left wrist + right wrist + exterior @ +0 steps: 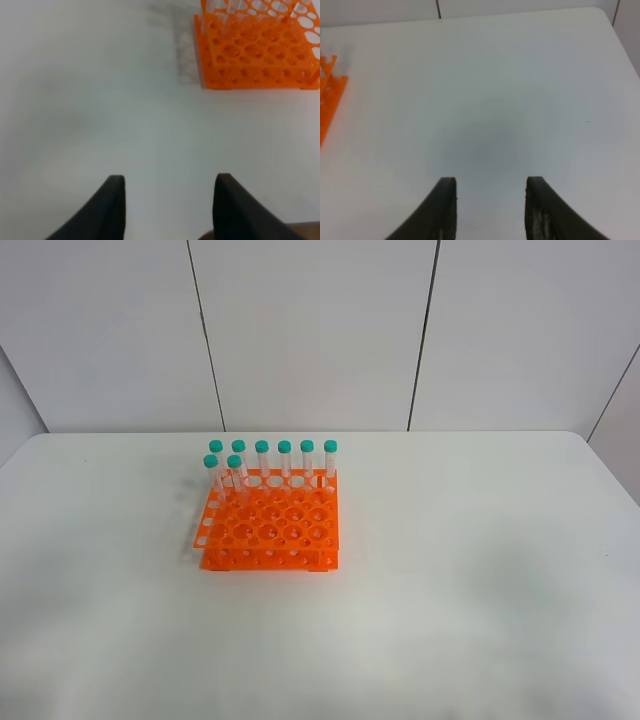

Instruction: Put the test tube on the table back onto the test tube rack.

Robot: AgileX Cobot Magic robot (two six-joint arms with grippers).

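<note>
The orange test tube rack (270, 525) stands on the white table (460, 580), left of centre. Several teal-capped test tubes (284, 458) stand upright in its back rows. No tube lying on the table shows in any view. My left gripper (170, 177) is open and empty, well up over bare tabletop, with the rack (260, 55) ahead of it and to one side. My right gripper (491, 179) is open and empty over bare tabletop, with only the rack's edge (327, 100) in its view. Neither arm shows in the exterior high view.
A white panelled wall (320, 330) rises behind the table's far edge. The table's rounded far right corner (600, 12) shows in the right wrist view.
</note>
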